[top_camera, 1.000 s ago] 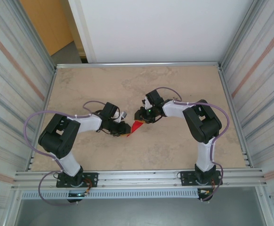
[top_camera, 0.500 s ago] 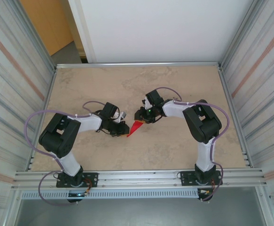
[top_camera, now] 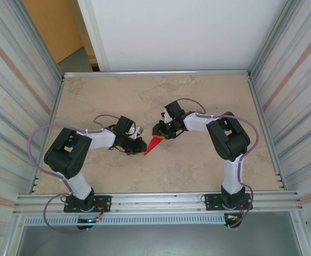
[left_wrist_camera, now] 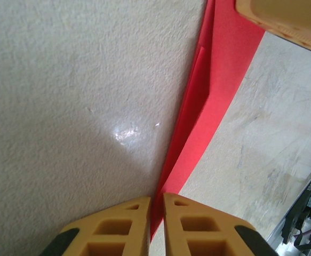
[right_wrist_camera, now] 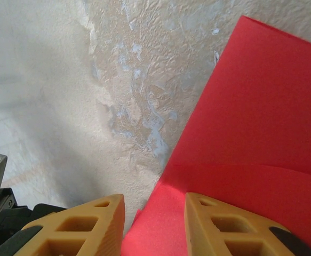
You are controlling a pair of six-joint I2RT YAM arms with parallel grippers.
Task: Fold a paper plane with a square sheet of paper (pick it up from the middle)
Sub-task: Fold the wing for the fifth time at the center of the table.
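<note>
Centre of the top view: the paper plane [top_camera: 154, 144] is lying on the table [top_camera: 198, 170] as a narrow red dart, its tip pointing lower left. The left gripper [top_camera: 140, 148] is meeting that tip, and at the bottom of the left wrist view it is pinching the red point, jaws pressed almost together. The right gripper [top_camera: 161, 132] is sitting at the wide end with its jaws partly spread, red paper showing in the gap.
</note>
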